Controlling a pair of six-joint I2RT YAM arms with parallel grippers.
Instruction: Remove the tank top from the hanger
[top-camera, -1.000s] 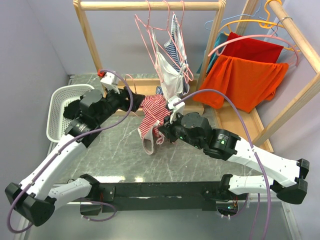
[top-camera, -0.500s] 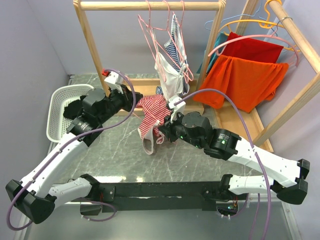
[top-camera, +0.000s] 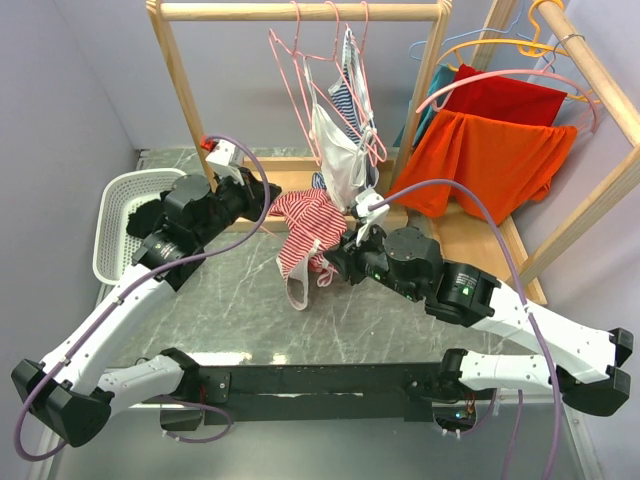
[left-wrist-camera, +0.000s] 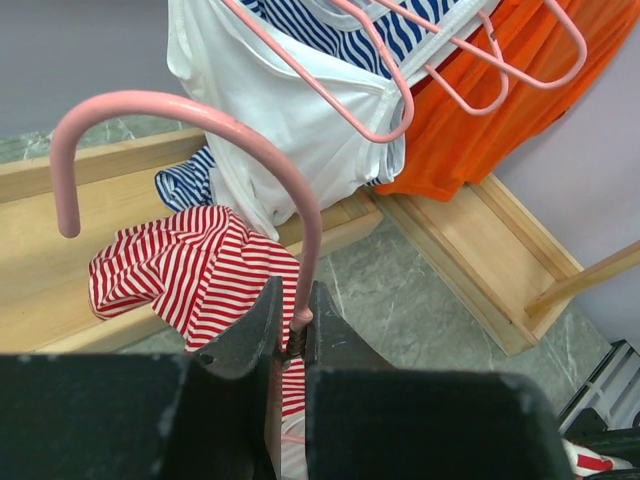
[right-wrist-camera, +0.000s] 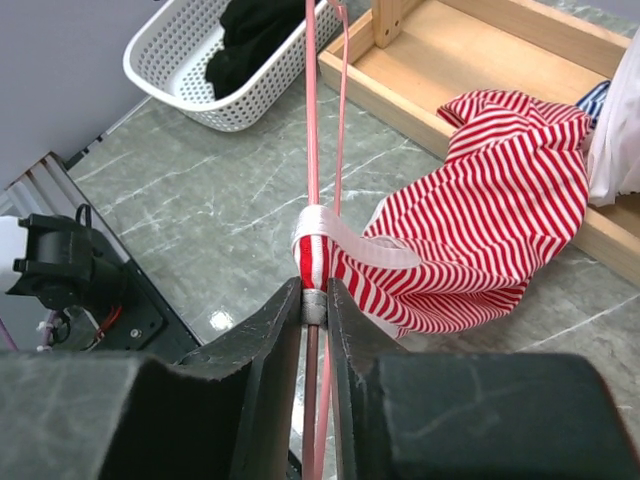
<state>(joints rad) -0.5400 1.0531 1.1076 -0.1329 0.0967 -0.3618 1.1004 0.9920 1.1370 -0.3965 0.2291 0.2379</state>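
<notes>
Bare bench (top-camera: 235, 310) lies open in front of the striped top (top-camera: 305, 225). Behind it the wooden rack (top-camera: 185, 95) and hanging clothes (top-camera: 335, 150) block the way; a basket (top-camera: 105, 230) stands left.

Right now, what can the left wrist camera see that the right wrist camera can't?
Only the left wrist view shows the pink hanger's curved hook and the orange shirt behind it. Only the right wrist view shows the white basket with black clothes inside, and the white strap looped over the hanger's wire. Both show the red-and-white striped tank top, the pink hanger and the wooden rack base.
</notes>
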